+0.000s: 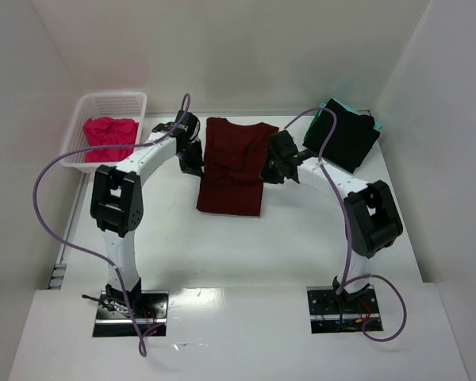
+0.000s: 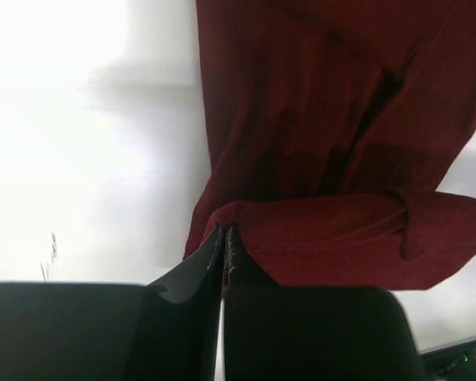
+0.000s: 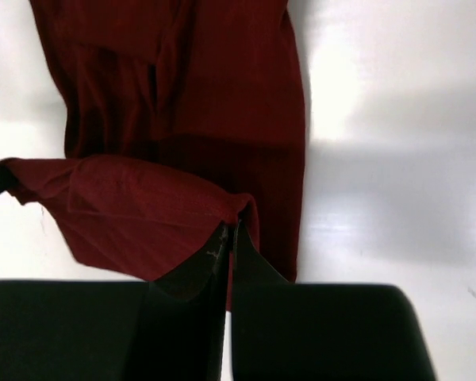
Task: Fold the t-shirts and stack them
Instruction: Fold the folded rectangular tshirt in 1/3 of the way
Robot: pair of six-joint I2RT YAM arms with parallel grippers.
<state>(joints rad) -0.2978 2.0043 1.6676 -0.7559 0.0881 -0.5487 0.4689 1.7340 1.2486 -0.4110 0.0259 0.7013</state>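
The dark maroon t-shirt lies as a long strip in the middle of the table. My left gripper is shut on its left edge and my right gripper is shut on its right edge; both hold a folded band of the cloth lifted across the shirt. The bright pink t-shirt lies crumpled in the white basket. The black t-shirt lies folded at the back right, on top of the teal t-shirt, of which only an edge shows.
White walls close in the table at the left, back and right. The two arm bases stand at the near edge, with purple cables looping beside them.
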